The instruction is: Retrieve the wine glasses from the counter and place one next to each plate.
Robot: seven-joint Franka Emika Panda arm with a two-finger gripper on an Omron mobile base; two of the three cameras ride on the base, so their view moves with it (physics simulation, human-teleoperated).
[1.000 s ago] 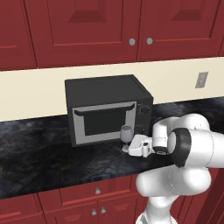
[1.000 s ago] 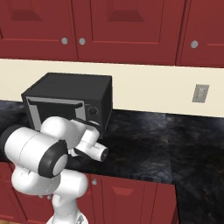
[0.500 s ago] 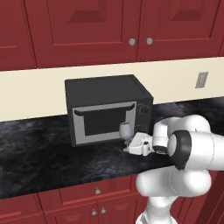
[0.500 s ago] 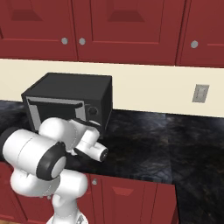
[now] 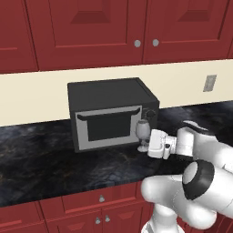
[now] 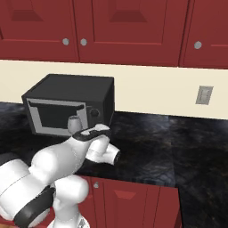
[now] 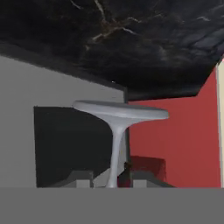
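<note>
A small clear, grey-tinted stemmed wine glass (image 5: 143, 132) is between the open fingers of the white two-finger gripper (image 5: 146, 147). The glass is seen just in front of the black box-shaped microwave's (image 5: 111, 111) right front corner, above the black marbled stone counter (image 5: 54, 159).

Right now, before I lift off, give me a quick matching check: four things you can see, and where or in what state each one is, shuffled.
1. wine glass
2. microwave
3. wall outlet
4. tool

A. on the cream wall, off to the right
B. open around the glass
C. stands on the black counter, under the red cabinets
D. upright in front of the microwave's right end

Pairs: 1-D, 2-C, 3-A, 4-B
</note>
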